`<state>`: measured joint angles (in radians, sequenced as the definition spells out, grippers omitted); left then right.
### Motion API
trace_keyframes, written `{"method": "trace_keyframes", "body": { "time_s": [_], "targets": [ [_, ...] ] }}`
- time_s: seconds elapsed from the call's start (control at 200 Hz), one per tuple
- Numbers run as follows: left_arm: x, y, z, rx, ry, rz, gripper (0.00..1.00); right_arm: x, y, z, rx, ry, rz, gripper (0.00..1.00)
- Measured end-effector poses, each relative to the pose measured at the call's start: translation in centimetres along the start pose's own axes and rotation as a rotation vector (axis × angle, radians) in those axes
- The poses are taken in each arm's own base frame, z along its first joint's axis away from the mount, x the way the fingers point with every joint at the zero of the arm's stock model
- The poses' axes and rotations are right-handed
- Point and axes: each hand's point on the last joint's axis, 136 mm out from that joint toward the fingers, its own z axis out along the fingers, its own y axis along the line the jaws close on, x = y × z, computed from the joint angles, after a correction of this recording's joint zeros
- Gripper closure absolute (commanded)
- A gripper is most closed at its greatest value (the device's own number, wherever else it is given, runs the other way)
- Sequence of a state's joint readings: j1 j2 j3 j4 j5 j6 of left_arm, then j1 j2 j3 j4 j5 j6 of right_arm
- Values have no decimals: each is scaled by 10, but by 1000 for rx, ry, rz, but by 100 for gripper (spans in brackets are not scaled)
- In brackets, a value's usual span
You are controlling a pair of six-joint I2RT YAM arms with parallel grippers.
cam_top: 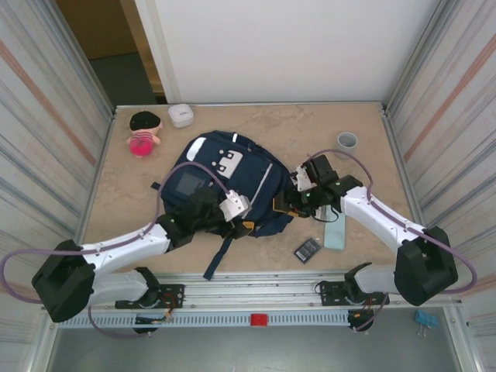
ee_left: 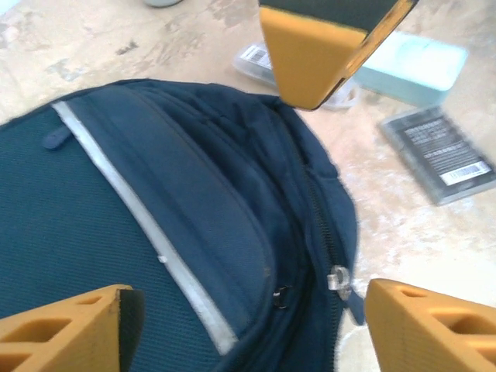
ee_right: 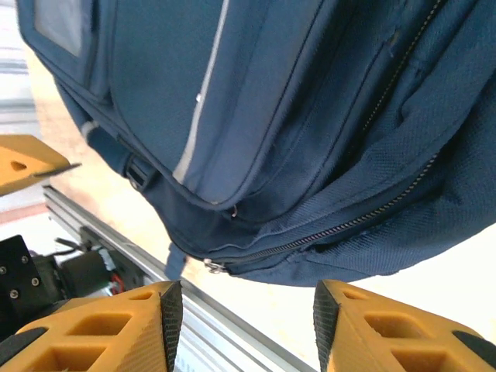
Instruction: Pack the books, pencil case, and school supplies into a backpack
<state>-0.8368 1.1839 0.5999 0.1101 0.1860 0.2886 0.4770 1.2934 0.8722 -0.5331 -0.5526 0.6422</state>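
Top external shows one backpack (cam_top: 221, 182), left tool (cam_top: 246, 223) and right tool (cam_top: 284, 204) both spread.

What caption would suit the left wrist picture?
Open left gripper above the zipper of the navy backpack, pale teal pencil case and dark grey rectangle on the table beyond.

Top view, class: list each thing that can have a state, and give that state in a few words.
backpack: lying flat, visible zip shut
pencil case: flat on table, unpacked
dark labelled packet: on table, unpacked
cup: upright
left gripper: open, over backpack
right gripper: open, at backpack's edge
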Motion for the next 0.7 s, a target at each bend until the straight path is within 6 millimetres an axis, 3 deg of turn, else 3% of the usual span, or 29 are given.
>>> {"method": "trace_keyframes", "body": {
  "time_s": [0.12, 0.341, 0.506, 0.561, 0.697],
  "targets": [
    [-1, 13, 13, -21, 90, 82, 15, -2, 4, 0, -26, -13, 15, 50],
    [39, 10, 36, 55, 277, 272, 12, 2, -8, 7, -23, -5, 99, 49],
    [52, 16, 53, 67, 342, 383, 13, -1, -6, 7, -34, -16, 111, 43],
    [56, 20, 61, 56, 359, 411, 24, -2, -6, 7, -37, -19, 109, 43],
    [62, 19, 71, 62, 365, 442, 80, 1, -12, 10, -31, -14, 119, 42]
  ]
}}
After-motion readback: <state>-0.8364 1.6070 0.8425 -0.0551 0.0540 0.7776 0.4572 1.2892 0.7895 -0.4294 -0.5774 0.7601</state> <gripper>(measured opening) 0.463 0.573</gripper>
